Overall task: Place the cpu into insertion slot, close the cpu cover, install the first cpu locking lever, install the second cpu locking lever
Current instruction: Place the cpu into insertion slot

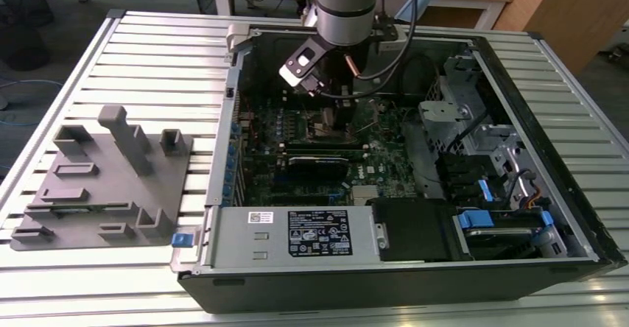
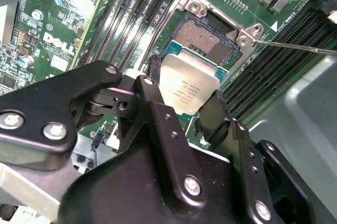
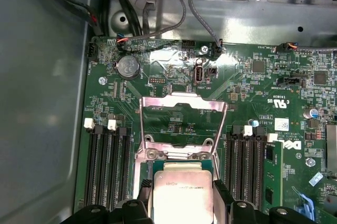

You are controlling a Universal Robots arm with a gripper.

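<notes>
Firmly clenched on the chip, the jaws of the gripper hold it by two opposite edges over the near edge of the socket, silver top facing the wrist cameras. Beyond the socket, the cover stands raised, and the socket's pin field lies bare on the green board inside the open computer case.

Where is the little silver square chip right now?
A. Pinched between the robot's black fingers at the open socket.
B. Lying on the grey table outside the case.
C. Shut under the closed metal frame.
A: in the second wrist view the gripper clamps the cpu by two sides at the bare insertion slot, and in the first wrist view the cpu cover stands swung open.
</notes>
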